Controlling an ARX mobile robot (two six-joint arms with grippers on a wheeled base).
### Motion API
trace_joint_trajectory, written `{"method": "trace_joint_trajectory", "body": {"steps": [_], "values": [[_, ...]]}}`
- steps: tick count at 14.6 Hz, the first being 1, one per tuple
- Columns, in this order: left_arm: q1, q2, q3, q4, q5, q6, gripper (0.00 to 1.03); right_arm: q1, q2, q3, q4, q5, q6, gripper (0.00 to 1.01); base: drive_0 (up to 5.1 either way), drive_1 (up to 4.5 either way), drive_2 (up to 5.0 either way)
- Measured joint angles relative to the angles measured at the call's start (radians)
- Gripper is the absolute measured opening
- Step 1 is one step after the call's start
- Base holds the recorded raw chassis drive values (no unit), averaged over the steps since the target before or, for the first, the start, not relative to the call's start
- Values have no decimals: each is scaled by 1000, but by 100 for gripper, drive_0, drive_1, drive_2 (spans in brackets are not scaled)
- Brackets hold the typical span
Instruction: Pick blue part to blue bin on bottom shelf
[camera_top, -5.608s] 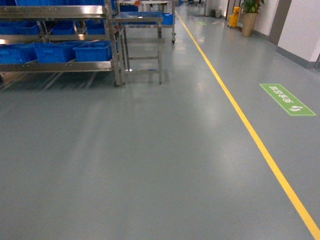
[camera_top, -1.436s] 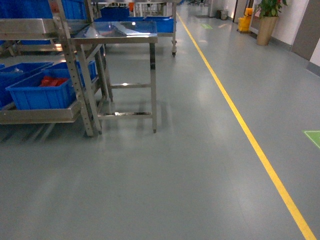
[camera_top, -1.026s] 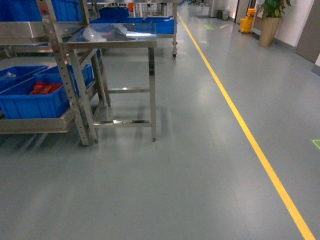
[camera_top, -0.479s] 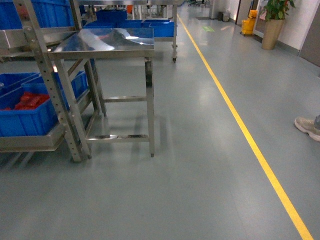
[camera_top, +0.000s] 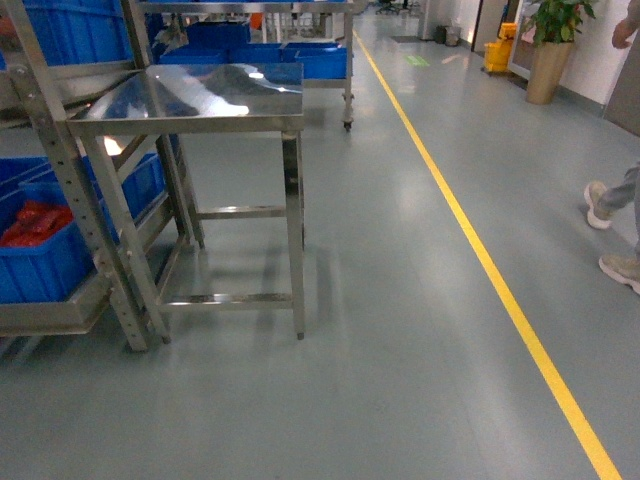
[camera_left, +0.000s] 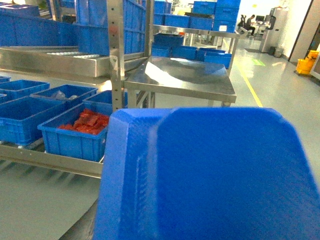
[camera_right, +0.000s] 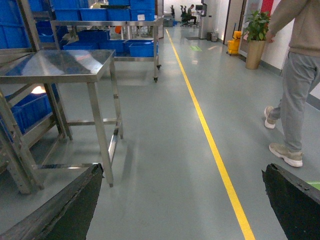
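Only in left wrist view: blue part (camera_left: 210, 175) filling foreground, left grasp impossible to tell; beyond it, bottom shelf (camera_left: 50, 159) with blue bins (camera_left: 75, 137). Only in right wrist view: right gripper (camera_right: 182, 200) fingers (camera_right: 65, 207) spread, released, person (camera_right: 295, 75) beyond

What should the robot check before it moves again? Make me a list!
1. Person walking on the right: close by, not ok.
2. Steel table ahead on the left: near the path, not ok.
3. Right gripper: open, nothing in it, ok.
4. Left gripper: hidden behind a big blue thing, cannot tell.
5. Blue bin on the bottom shelf: holds red parts, ok.
6. Blue part: cannot tell.
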Motion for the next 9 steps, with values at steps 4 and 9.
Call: {"method": "trace_joint_trajectory", "body": {"steps": [4, 9], "values": [[0, 0, 0, 2, 1, 0, 43, 0, 0, 0, -2, 0, 0, 98, 1, 412, -410], [0, 1, 0, 1, 0, 0, 43, 0, 0, 0, 0, 0, 0, 98, -7, 404, -417]]}}
